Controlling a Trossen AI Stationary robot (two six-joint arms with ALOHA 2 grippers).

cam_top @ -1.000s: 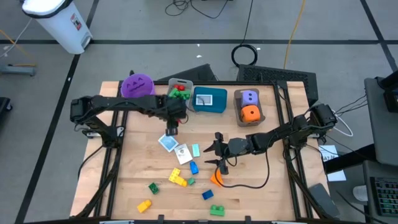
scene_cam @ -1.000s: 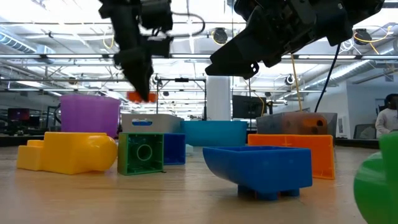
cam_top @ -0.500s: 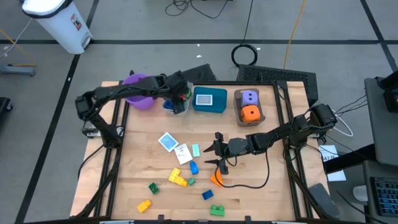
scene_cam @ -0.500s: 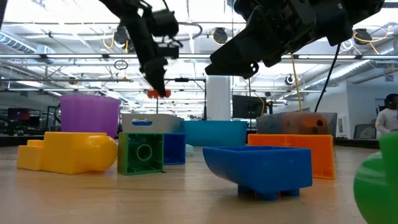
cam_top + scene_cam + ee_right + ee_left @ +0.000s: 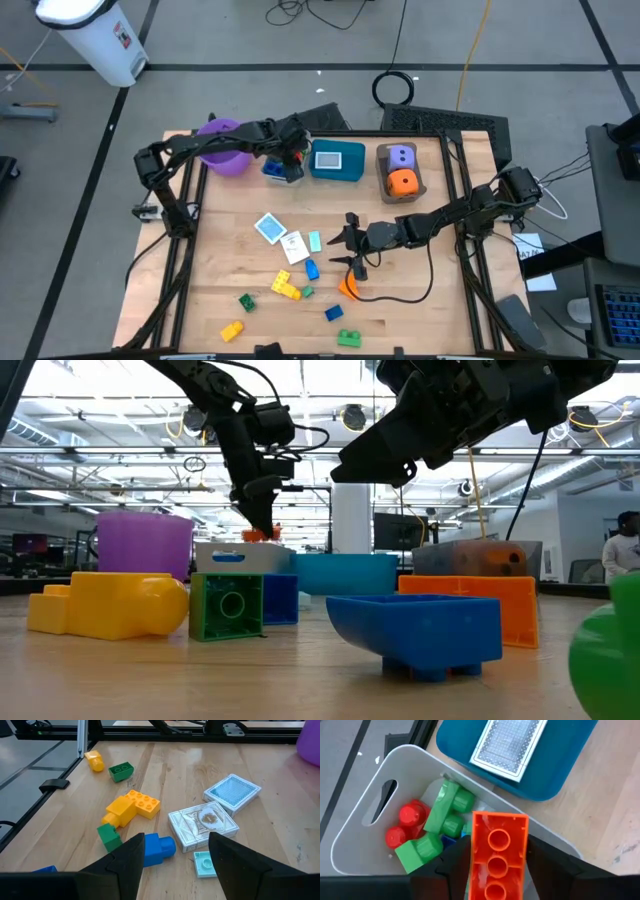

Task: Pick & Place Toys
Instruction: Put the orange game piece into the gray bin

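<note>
An orange brick (image 5: pixel 497 855) sits between the fingers of my left gripper (image 5: pixel 290 165), which is shut on it right above the grey bin (image 5: pixel 380 775) at the table's far side. Green bricks (image 5: pixel 447 815) and red bricks (image 5: pixel 405 822) lie in that bin. My right gripper (image 5: pixel 350 245) hangs open above the table's middle with nothing between its fingers. Under and before it lie a blue brick (image 5: pixel 159 845), a yellow brick (image 5: pixel 132 805), a green brick (image 5: pixel 111 836) and cards (image 5: pixel 202 822). My left gripper pinches the orange brick by its two long sides (image 5: pixel 475 870) between its two fingers, at the end nearer the wrist. The fingers slant steeply down from above and lie along the brick. The brick is clear of the bin, its hollow underside facing the wrist camera, its free end (image 5: pixel 262 534) just above the bin's rim.
A teal bin (image 5: pixel 338 161) with a card (image 5: pixel 509 742) stands right of the grey bin. Farther right a brown bin (image 5: pixel 400 172) holds a purple and an orange die. The purple bucket (image 5: pixel 222 148) is at the far left. More bricks (image 5: pixel 340 325) lie near the front edge.
My left gripper has carried the orange brick from above the cards toward the table's far edge and a little to the right, over the grey bin. The wrist has rolled somewhat on the way.
</note>
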